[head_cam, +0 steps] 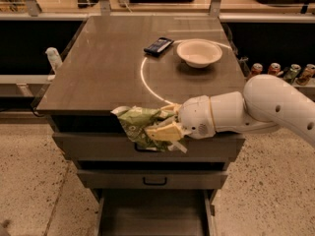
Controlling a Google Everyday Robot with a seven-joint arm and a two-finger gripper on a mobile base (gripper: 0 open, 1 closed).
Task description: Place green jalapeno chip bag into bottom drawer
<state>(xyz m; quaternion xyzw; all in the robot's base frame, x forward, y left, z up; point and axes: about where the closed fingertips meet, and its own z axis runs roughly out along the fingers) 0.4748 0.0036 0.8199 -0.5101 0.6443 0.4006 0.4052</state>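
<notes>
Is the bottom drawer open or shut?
Open: the bottom drawer sticks out, floor showing. The gripper holds the green jalapeno chip bag above it.

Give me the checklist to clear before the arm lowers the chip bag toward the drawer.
1. Grasp: gripper sits at the cabinet's front edge, fingers shut on the green jalapeno chip bag. Ok.
2. Bag off the tabletop: it hangs past the front edge. Ok.
3. Bottom drawer open: pulled out, floor showing. Ok.
4. Bag lined up over the drawer: looks roughly within its width. Ok.
5. Middle drawer shut, out of the way downward. Ok.
6. Whole drawer floor checked: its front runs off the lower edge of the view. Cannot tell.
</notes>
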